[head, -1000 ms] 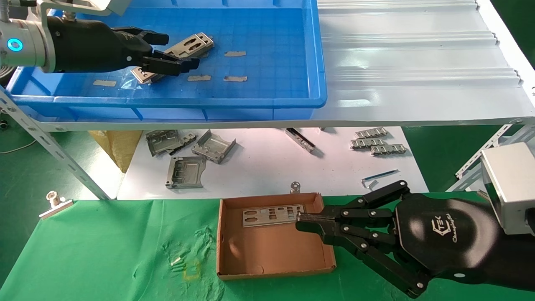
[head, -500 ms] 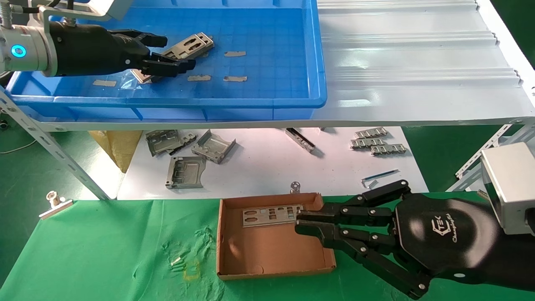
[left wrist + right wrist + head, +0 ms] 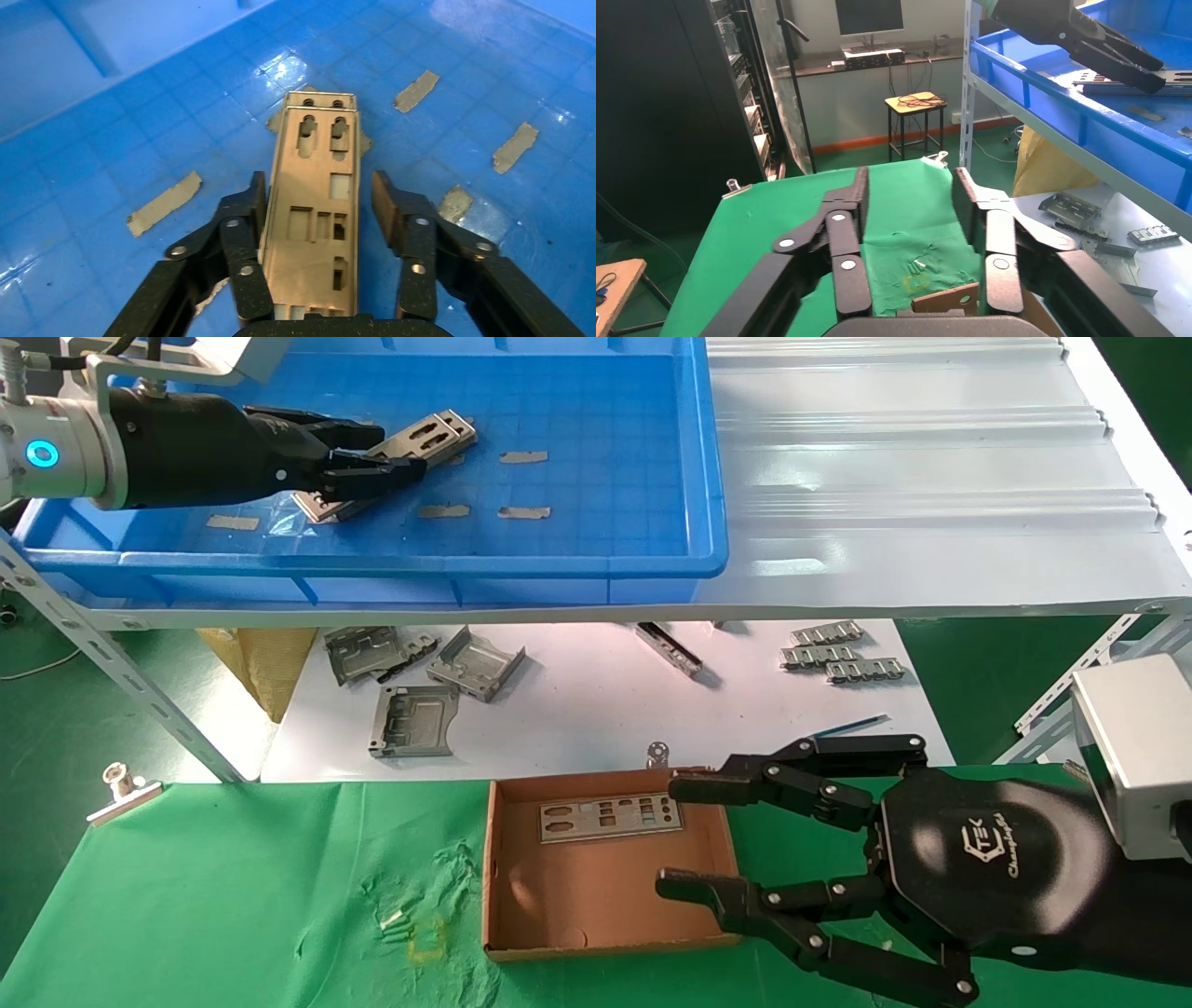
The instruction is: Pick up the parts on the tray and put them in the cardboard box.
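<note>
In the blue tray (image 3: 559, 565) a punched silver part (image 3: 428, 435) (image 3: 316, 203) lies flat, seemingly on top of a second one. My left gripper (image 3: 396, 449) (image 3: 320, 189) is low over it and open, its jaws straddling the part's long sides. One pad touches an edge and the other stands a little off. Another part (image 3: 610, 817) lies flat at the far side of the cardboard box (image 3: 587, 887) on the green cloth. My right gripper (image 3: 670, 836) (image 3: 911, 179) hangs partly open over the box's right half, holding nothing.
Tan tape scraps (image 3: 523, 511) dot the tray floor. The tray sits on a white ribbed shelf (image 3: 931, 477). Below it, a white table holds grey brackets (image 3: 410, 719) and toothed strips (image 3: 843, 658). A metal clip (image 3: 121, 789) lies at the cloth's left corner.
My right gripper has opened partway. My left gripper's fingers have narrowed around the part in the tray.
</note>
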`<state>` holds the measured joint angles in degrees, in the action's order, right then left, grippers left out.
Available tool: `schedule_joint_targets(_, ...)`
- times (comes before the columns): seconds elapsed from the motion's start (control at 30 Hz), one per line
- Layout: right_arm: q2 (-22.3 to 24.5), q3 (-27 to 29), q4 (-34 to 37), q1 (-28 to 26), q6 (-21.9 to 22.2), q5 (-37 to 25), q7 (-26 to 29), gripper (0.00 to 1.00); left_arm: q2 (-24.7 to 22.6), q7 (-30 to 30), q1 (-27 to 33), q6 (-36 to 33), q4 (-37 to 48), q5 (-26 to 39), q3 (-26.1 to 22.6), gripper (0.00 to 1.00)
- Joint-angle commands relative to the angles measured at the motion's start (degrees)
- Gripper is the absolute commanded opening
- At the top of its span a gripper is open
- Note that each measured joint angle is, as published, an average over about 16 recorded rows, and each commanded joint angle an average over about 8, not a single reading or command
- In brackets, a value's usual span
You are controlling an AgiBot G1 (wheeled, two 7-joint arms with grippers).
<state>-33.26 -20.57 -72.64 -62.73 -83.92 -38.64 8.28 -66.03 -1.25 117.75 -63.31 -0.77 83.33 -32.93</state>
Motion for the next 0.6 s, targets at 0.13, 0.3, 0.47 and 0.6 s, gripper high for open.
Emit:
schedule_joint_targets(0.13,0.00,0.00,0.00,0.00,0.00,0.00,0.00,1.00,-0.03,0.24,0.16,0.20,0.14,0.10,-0.07,0.00)
schedule_joint_targets(0.3,0.00,-0.01,0.00,0.00,0.00,0.00,0.00,1.00,0.11,0.39,0.50,0.25,0.21,0.06,-0.04,0.00)
schedule_joint_targets(0.47,0.00,-0.01,0.00,0.00,0.00,0.01,-0.01,1.00,0.46,0.57,1.20,0.32,0.08,-0.35,0.25,0.00)
schedule_joint_targets(0.6,0.00,-0.01,0.00,0.00,0.01,0.01,-0.01,1.00,0.74,0.79,1.78,0.07,-0.05,-0.68,0.48,0.00)
